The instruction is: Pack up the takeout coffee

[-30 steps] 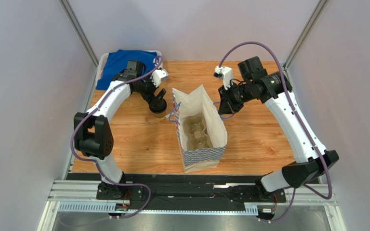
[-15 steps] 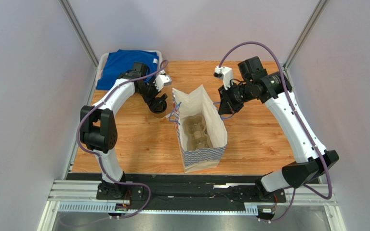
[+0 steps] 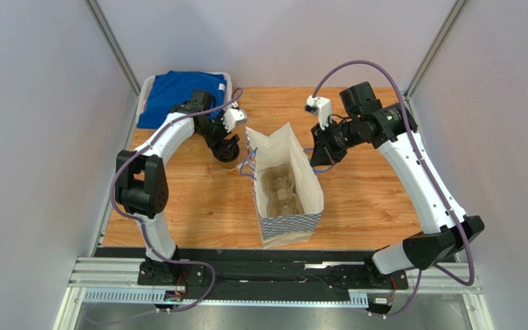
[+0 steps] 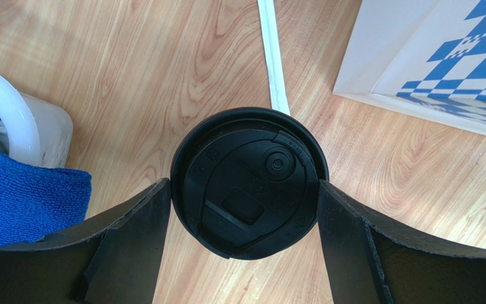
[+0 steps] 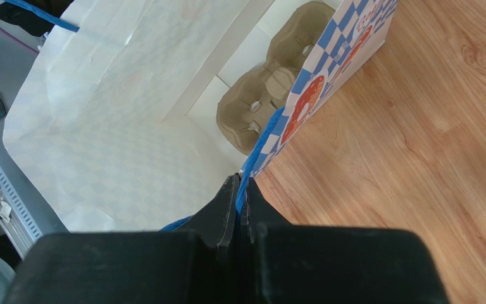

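Note:
The takeout coffee (image 3: 229,157), a tan cup under a round black lid (image 4: 249,180), stands on the wooden table just left of the bag. My left gripper (image 4: 244,183) is down over it, open, one finger on each side and close against the lid's rim. The cup's body is hidden beneath the lid. The white paper bag (image 3: 273,148) with blue checks stands upright and open at the table's middle. My right gripper (image 5: 240,190) is shut on the bag's blue handle (image 5: 261,149) at its right rim (image 3: 317,159).
A brown pulp cup carrier (image 3: 280,192) lies at the bottom of the bag (image 5: 271,95). A thin white wrapped straw (image 4: 272,57) lies on the table beyond the cup. A white bin (image 4: 11,120) holding a blue cloth (image 3: 177,93) sits at the back left.
My left arm has come down a little over the cup, and its jaws have narrowed around the lid. The right arm and the bag have stayed put.

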You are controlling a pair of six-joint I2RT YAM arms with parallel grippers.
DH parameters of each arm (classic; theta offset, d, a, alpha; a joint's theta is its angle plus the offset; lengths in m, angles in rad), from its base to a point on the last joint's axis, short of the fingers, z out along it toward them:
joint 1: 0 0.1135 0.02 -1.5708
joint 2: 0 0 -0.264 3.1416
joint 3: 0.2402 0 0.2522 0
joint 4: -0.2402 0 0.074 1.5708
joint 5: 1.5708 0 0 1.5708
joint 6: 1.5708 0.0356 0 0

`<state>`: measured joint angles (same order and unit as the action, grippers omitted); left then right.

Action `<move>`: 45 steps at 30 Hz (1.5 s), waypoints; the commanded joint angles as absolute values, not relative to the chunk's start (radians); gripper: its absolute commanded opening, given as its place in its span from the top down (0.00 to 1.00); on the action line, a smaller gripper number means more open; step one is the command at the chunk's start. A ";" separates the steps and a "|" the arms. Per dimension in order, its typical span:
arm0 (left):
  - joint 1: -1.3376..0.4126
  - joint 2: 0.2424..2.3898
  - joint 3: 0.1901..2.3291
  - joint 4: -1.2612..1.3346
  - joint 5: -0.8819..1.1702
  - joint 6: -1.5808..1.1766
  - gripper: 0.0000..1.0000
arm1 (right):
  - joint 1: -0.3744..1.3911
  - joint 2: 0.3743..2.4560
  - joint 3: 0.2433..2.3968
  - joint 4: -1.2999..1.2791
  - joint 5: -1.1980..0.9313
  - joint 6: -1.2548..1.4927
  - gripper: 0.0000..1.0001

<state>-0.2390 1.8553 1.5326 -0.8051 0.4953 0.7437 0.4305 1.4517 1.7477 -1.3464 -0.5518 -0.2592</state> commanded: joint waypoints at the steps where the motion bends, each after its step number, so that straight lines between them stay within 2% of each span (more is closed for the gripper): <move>1: -0.244 1.829 1.514 -0.831 0.514 0.773 0.32 | 0.431 1.391 1.726 -1.410 -0.595 -0.270 1.00; 3: -0.244 1.822 1.503 -0.831 0.517 0.770 0.35 | 0.431 1.374 1.712 -1.413 -0.586 -0.258 1.00; 4: -0.244 1.819 1.499 -0.833 0.518 0.769 0.35 | 0.431 1.373 1.707 -1.413 -0.581 -0.253 0.95; 7: -0.244 1.815 1.491 -0.833 0.519 0.767 0.35 | 0.433 1.390 1.719 -1.408 -0.557 -0.229 0.63; 10: -0.244 1.816 1.493 -0.838 0.517 0.764 0.35 | 0.433 1.436 1.775 -1.416 -0.538 -0.204 0.52; 12: -0.244 1.818 1.494 -0.839 0.518 0.762 0.35 | 0.431 1.466 1.815 -1.437 -0.558 -0.201 0.51; 16: -0.244 1.810 1.496 -0.842 0.528 0.761 0.39 | 0.433 1.471 1.806 -1.442 -0.575 -0.212 0.59; 24: -0.244 1.779 1.459 -0.842 0.545 0.773 0.45 | 0.431 1.486 1.761 -1.456 -0.551 -0.230 0.53; 30: -0.244 1.773 1.437 -0.838 0.537 0.776 0.48 | 0.433 1.509 1.749 -1.453 -0.528 -0.233 0.58; 35: -0.242 1.761 1.427 -0.834 0.538 0.770 0.53 | 0.433 1.508 1.724 -1.451 -0.512 -0.250 0.73; 36: -0.244 1.758 1.425 -0.834 0.538 0.770 0.54 | 0.433 1.506 1.724 -1.451 -0.512 -0.252 0.82; 40: -0.232 1.723 1.411 -0.842 0.557 0.767 0.62 | 0.433 1.502 1.733 -1.451 -0.518 -0.256 1.00; 45: -0.213 1.689 1.401 -0.859 0.565 0.770 0.67 | 0.431 1.486 1.729 -1.447 -0.548 -0.245 1.00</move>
